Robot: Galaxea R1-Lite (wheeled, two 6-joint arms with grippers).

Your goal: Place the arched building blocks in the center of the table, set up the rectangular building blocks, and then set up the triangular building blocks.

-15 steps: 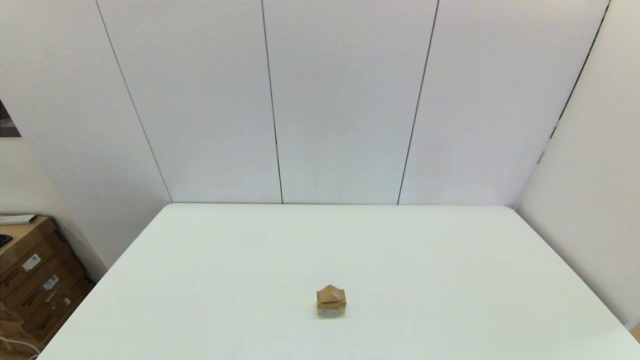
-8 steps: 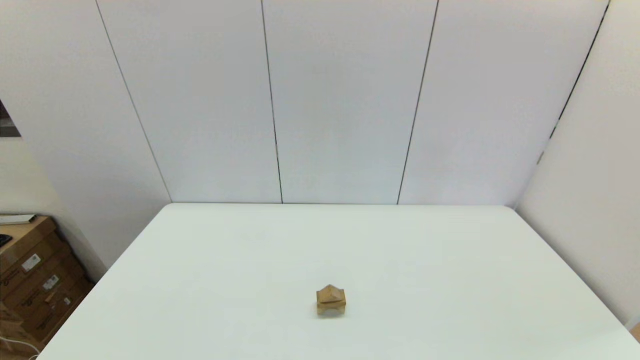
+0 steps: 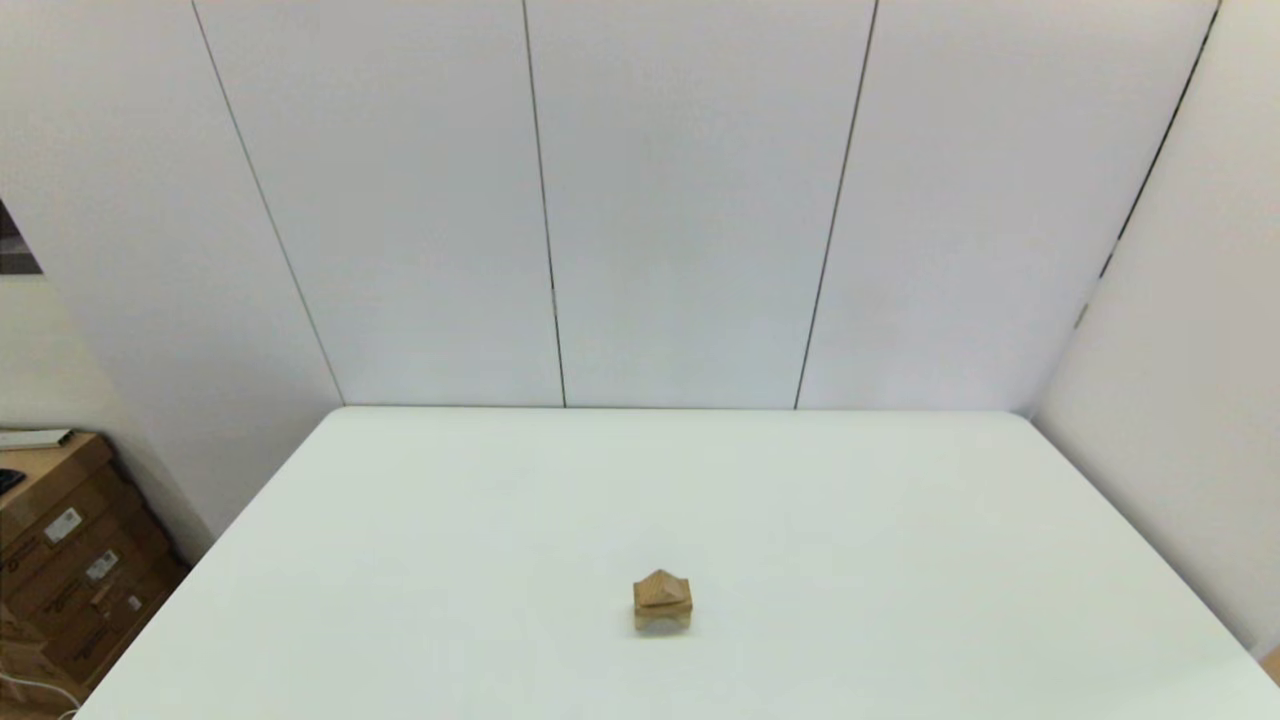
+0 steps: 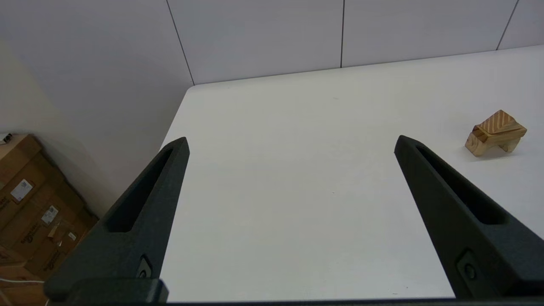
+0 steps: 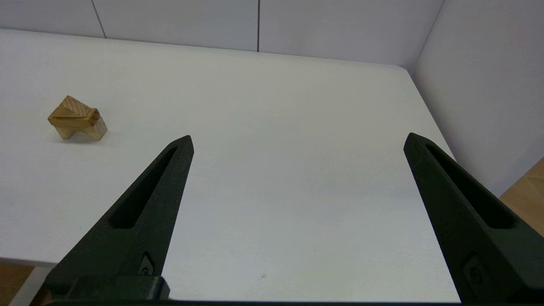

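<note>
Head view: one stack of three blocks stands near the table's (image 3: pixel 900 520) near edge: arched block (image 3: pixel 662 620), rectangular slab (image 3: pixel 661 604), triangular prism (image 3: pixel 661 586) on top.

Left wrist view: the left gripper (image 4: pixel 291 142) gapes wide, well apart from the stack.

Right wrist view: the right gripper (image 5: pixel 297 142) likewise gapes, empty.

Pale grey wall panels (image 3: pixel 690 200), split by thin dark vertical seams, fill the view from ten through twelve to two o'clock; another panel of the same wall (image 3: pixel 1180 400) angles in at three o'clock. Down at eight o'clock stands a stack of brown cardboard boxes (image 3: pixel 70 560) bearing small white labels, with a flat pale object on top, too small to identify. A thin white cable (image 3: pixel 25 690) trails at the stack's foot. The same boxes (image 4: pixel 29 204) show in the left wrist view. A strip of tan wooden floor (image 5: pixel 525 191) shows in the right wrist view.
</note>
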